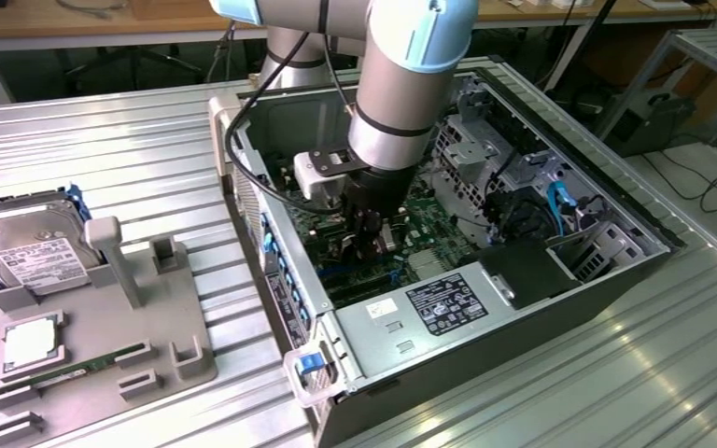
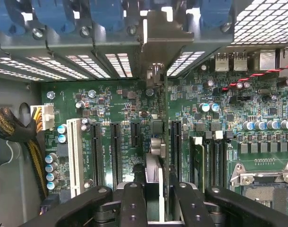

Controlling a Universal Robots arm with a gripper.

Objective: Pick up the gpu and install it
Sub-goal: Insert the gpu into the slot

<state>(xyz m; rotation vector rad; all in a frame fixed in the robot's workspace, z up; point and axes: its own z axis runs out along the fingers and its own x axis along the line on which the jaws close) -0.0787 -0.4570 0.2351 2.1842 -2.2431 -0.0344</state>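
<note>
In the wrist view the gpu (image 2: 155,142) is seen edge-on as a thin grey card running up the middle of the picture. Its pale metal bracket (image 2: 165,33) sits against the slotted rear wall of the case. My gripper (image 2: 156,191) is shut on the card, with one black finger (image 2: 133,201) on each side of its near end. The card hangs just over the green motherboard (image 2: 125,104), between the black expansion slots (image 2: 115,151). In the exterior view my gripper (image 1: 369,245) reaches down inside the open computer case (image 1: 608,215).
A white slot (image 2: 74,156), a sleeved cable bundle (image 2: 12,130) and the CPU socket (image 2: 266,189) flank the card. The power supply (image 1: 440,303) fills the case's near end. Outside, a grey fixture (image 1: 147,345) holds a hard drive (image 1: 29,252) and a memory stick (image 1: 78,366).
</note>
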